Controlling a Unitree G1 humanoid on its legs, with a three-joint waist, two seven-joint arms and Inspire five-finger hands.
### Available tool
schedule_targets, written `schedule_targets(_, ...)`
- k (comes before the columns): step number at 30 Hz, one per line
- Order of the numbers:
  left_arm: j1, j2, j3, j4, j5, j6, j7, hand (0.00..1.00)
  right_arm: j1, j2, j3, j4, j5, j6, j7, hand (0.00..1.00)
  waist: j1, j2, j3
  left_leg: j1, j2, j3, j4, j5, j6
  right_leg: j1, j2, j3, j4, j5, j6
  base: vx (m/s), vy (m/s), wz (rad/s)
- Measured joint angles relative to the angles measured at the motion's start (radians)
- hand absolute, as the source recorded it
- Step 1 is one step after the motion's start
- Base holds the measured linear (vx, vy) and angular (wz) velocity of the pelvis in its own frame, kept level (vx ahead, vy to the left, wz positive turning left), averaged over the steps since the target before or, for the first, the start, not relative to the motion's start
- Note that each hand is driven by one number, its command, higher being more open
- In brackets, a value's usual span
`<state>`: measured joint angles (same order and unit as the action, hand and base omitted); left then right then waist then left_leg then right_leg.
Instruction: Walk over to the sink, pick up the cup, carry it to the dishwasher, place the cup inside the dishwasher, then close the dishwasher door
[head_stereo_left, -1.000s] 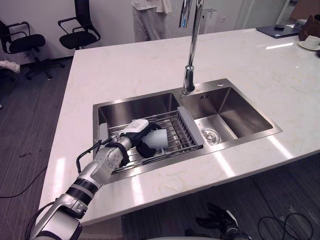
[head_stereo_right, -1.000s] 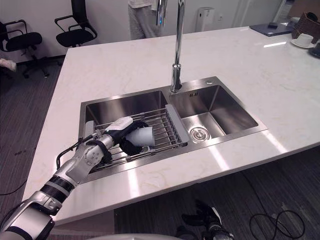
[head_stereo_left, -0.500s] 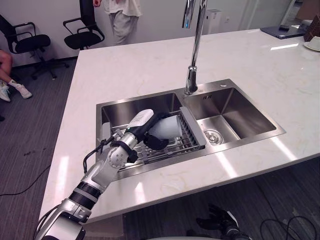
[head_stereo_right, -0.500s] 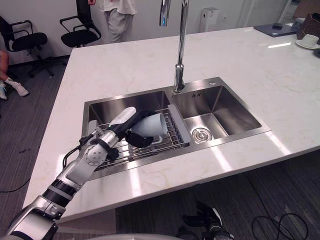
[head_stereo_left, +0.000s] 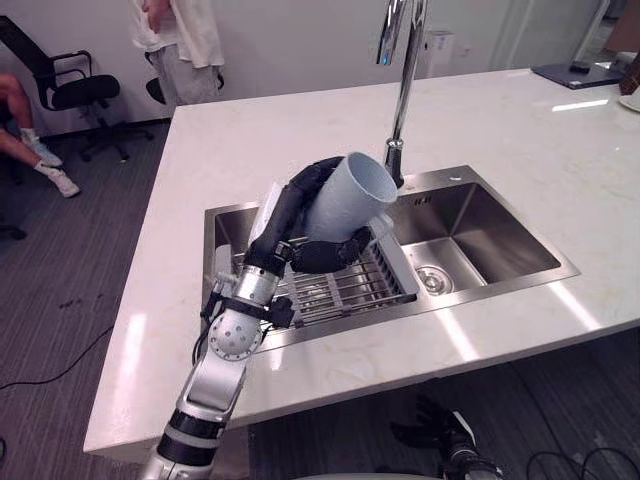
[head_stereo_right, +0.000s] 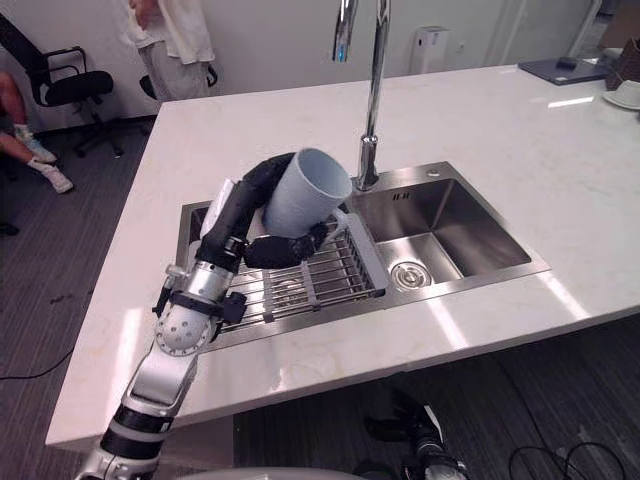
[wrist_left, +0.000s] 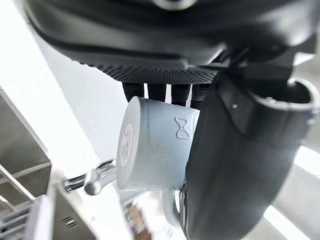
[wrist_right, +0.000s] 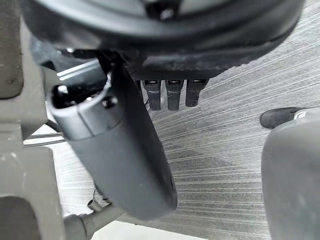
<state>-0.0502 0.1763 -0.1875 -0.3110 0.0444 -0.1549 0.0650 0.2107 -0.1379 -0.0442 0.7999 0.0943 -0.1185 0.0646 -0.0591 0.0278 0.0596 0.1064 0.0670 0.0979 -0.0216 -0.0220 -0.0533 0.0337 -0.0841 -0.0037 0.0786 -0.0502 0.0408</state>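
Left eye view: nearest, low by the floor, the right hand (head_stereo_left: 432, 437) hangs with relaxed fingers and holds nothing. Past the counter (head_stereo_left: 330, 370) edge, the left hand (head_stereo_left: 288, 212) has its fingers and thumb curled round the pale cup (head_stereo_left: 345, 195). The cup is tilted, clear above the rack (head_stereo_left: 340, 288) in the left basin of the sink (head_stereo_left: 490, 240). The pick-up looks done, so the carry is in hand. The next move, I judge, is to turn away from the sink, keeping the cup off the faucet (head_stereo_left: 404, 95) just beyond it.

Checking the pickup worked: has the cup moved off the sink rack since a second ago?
Yes. The left hand has lifted the cup up off the wire rack, toward the faucet.
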Motion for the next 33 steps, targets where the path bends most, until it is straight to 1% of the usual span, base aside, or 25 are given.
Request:
schedule_targets(3, 0.055, -0.036, 0.007, -0.011, -0.074, -0.005, 0.007, 0.3, 0.012, 0.016, 0.0, -0.014, 0.001, 0.0, -0.002, 0.9, 0.018, 0.0, 0.0, 0.001, 0.001, 0.001, 0.007, -0.003, 0.0, 0.0, 0.0, 0.001, 0.008, -0.004, -0.001, -0.04, -0.012, -0.01)
schedule_targets(4, 0.069, -0.04, 0.007, -0.016, -0.087, -0.005, 0.009, 0.3, 0.017, 0.019, 0.001, -0.021, 0.001, 0.0, -0.002, 0.9, 0.019, 0.0, -0.001, 0.0, 0.001, 0.001, 0.007, -0.003, 0.0, 0.0, 0.0, 0.001, 0.009, -0.004, -0.001, 0.0, 0.0, 0.0)
schedule_targets(6, 0.138, -0.06, 0.007, -0.049, -0.133, -0.005, 0.018, 0.3, 0.038, 0.031, 0.001, -0.056, 0.002, -0.002, -0.008, 0.9, 0.022, 0.0, -0.002, -0.001, 0.001, 0.001, 0.008, -0.004, 0.0, 0.0, 0.0, 0.001, 0.01, -0.004, 0.0, 0.0, 0.0, 0.0)
schedule_targets(11, 0.219, -0.09, 0.007, -0.08, -0.171, -0.006, 0.023, 0.3, 0.048, 0.041, 0.001, -0.078, 0.003, -0.002, -0.026, 0.9, 0.031, 0.0, -0.006, -0.007, 0.002, 0.001, 0.014, -0.007, 0.001, -0.001, 0.0, 0.0, 0.01, -0.005, 0.0, 0.0, 0.0, 0.0)
schedule_targets(12, 0.241, -0.106, 0.006, -0.093, -0.191, -0.006, 0.022, 0.3, 0.055, 0.044, 0.0, -0.094, 0.004, -0.002, -0.032, 0.9, 0.041, 0.0, -0.009, -0.01, 0.004, 0.0, 0.018, -0.009, 0.0, -0.001, 0.001, -0.001, 0.01, -0.005, 0.0, 0.0, 0.0, 0.0)
schedule_targets(16, 0.286, -0.132, 0.013, -0.122, -0.212, -0.006, 0.024, 0.3, 0.077, 0.056, 0.001, -0.146, 0.021, -0.004, -0.04, 0.9, 0.054, -0.001, -0.016, -0.021, 0.006, -0.009, 0.029, -0.01, 0.0, -0.001, 0.001, -0.014, 0.011, -0.005, 0.001, 0.0, -0.019, 0.09)
schedule_targets(17, 0.295, -0.136, 0.012, -0.128, -0.212, -0.006, 0.024, 0.3, 0.076, 0.062, 0.0, -0.151, 0.036, -0.005, -0.047, 0.9, 0.064, -0.001, -0.016, -0.03, 0.008, -0.011, 0.039, -0.013, -0.001, -0.001, 0.001, -0.02, 0.012, -0.005, 0.001, -0.03, -0.027, 0.21)
schedule_targets(18, 0.299, -0.144, 0.012, -0.128, -0.214, -0.006, 0.024, 0.3, 0.076, 0.066, 0.002, -0.156, 0.041, -0.005, -0.056, 0.9, 0.073, -0.002, -0.015, -0.051, 0.015, -0.024, 0.075, -0.026, -0.002, -0.002, 0.0, -0.033, 0.02, -0.008, 0.002, -0.05, -0.038, 0.22)
schedule_targets(19, 0.299, -0.145, 0.012, -0.128, -0.216, -0.006, 0.024, 0.3, 0.076, 0.068, 0.003, -0.158, 0.041, -0.005, -0.058, 0.9, 0.075, -0.002, -0.014, -0.059, 0.015, -0.028, 0.086, -0.03, -0.003, -0.003, 0.0, -0.036, 0.023, -0.009, 0.002, -0.06, -0.041, 0.29)
schedule_targets(21, 0.302, -0.155, 0.01, -0.133, -0.235, -0.006, 0.027, 0.3, 0.072, 0.072, 0.014, -0.19, 0.042, -0.005, -0.074, 0.9, 0.076, -0.002, -0.015, -0.141, 0.024, -0.061, 0.208, -0.071, -0.008, -0.043, 0.001, -0.066, 0.092, -0.036, -0.002, -0.07, -0.037, 0.38)
schedule_targets(23, 0.302, -0.158, 0.003, -0.148, -0.243, -0.006, 0.032, 0.3, 0.063, 0.07, 0.013, -0.221, 0.042, -0.005, -0.08, 0.9, 0.079, -0.003, -0.014, -0.188, 0.03, -0.08, 0.233, -0.079, -0.012, -0.08, -0.003, -0.086, 0.129, -0.044, -0.009, -0.12, -0.024, 0.35)
schedule_targets(24, 0.302, -0.155, 0.002, -0.153, -0.243, -0.007, 0.032, 0.3, 0.05, 0.073, 0.01, -0.231, 0.042, -0.005, -0.085, 0.9, 0.082, -0.017, -0.011, -0.186, 0.033, -0.065, 0.236, -0.083, -0.011, -0.092, -0.016, -0.099, 0.128, -0.039, -0.015, -0.13, -0.011, 0.28)
schedule_targets(25, 0.3, -0.153, -0.002, -0.152, -0.243, -0.006, 0.031, 0.3, 0.043, 0.073, 0.01, -0.233, 0.043, -0.005, -0.087, 0.9, 0.077, -0.025, -0.006, -0.201, 0.042, -0.047, 0.287, -0.097, 0.002, -0.091, -0.02, -0.11, 0.127, -0.037, -0.017, -0.16, -0.009, 0.32)
schedule_targets(26, 0.3, -0.156, -0.021, -0.152, -0.243, -0.007, 0.031, 0.3, 0.037, 0.063, 0.01, -0.234, 0.043, -0.005, -0.09, 0.9, 0.071, -0.023, -0.007, -0.212, 0.067, -0.024, 0.407, -0.137, 0.006, -0.087, -0.025, -0.124, 0.129, -0.036, -0.019, -0.13, 0.018, 0.35)
schedule_targets(27, 0.297, -0.157, -0.049, -0.151, -0.243, -0.008, 0.019, 0.3, 0.036, 0.049, 0.01, -0.237, 0.043, -0.005, -0.093, 0.9, 0.068, -0.022, -0.016, -0.197, 0.086, -0.021, 0.469, -0.172, -0.008, -0.086, -0.032, -0.134, 0.134, -0.035, -0.018, -0.14, 0.049, 0.35)
schedule_targets(28, 0.294, -0.156, -0.069, -0.147, -0.243, -0.011, 0.014, 0.3, 0.036, 0.044, 0.009, -0.237, 0.043, -0.006, -0.094, 0.9, 0.063, -0.021, -0.023, -0.189, 0.094, -0.02, 0.476, -0.184, -0.023, -0.091, -0.038, -0.144, 0.135, -0.032, -0.014, -0.11, 0.123, 0.37)
schedule_targets(29, 0.279, -0.158, -0.101, -0.137, -0.243, -0.017, 0.001, 0.3, 0.034, 0.038, 0.004, -0.238, 0.043, -0.007, -0.096, 0.9, 0.048, -0.018, -0.033, -0.17, 0.106, -0.018, 0.453, -0.207, -0.041, -0.109, -0.048, -0.154, 0.135, -0.021, 0.0, -0.18, 0.271, 0.33)
schedule_targets(30, 0.249, -0.162, -0.126, -0.117, -0.242, -0.028, -0.006, 0.3, 0.028, 0.038, 0.0, -0.238, 0.042, -0.007, -0.096, 0.9, 0.044, -0.006, -0.041, -0.16, 0.099, -0.014, 0.374, -0.237, -0.041, -0.139, -0.054, -0.153, 0.136, 0.001, 0.017, -0.18, 0.301, 0.16)
schedule_targets(31, 0.232, -0.151, -0.127, -0.104, -0.242, -0.029, -0.009, 0.3, 0.014, 0.047, 0.001, -0.224, 0.042, -0.005, -0.096, 0.9, 0.048, -0.026, -0.038, -0.162, 0.08, -0.001, 0.357, -0.224, -0.03, -0.154, -0.068, -0.139, 0.134, 0.014, 0.018, -0.19, 0.306, -0.21)
schedule_targets(32, 0.217, -0.133, -0.126, -0.078, -0.242, -0.029, -0.006, 0.3, 0.008, 0.074, 0.01, -0.221, 0.042, -0.001, -0.093, 0.9, 0.053, -0.053, -0.036, -0.162, 0.047, 0.016, 0.33, -0.202, -0.012, -0.16, -0.087, -0.123, 0.1, 0.052, 0.019, -0.17, 0.216, -0.33)
schedule_targets(33, 0.214, -0.129, -0.115, -0.056, -0.242, -0.028, -0.003, 0.3, 0.012, 0.092, 0.019, -0.219, 0.041, -0.001, -0.088, 0.9, 0.048, -0.059, -0.033, -0.168, 0.028, 0.026, 0.333, -0.197, -0.002, -0.158, -0.102, -0.113, 0.073, 0.077, 0.028, -0.2, 0.249, -0.35)
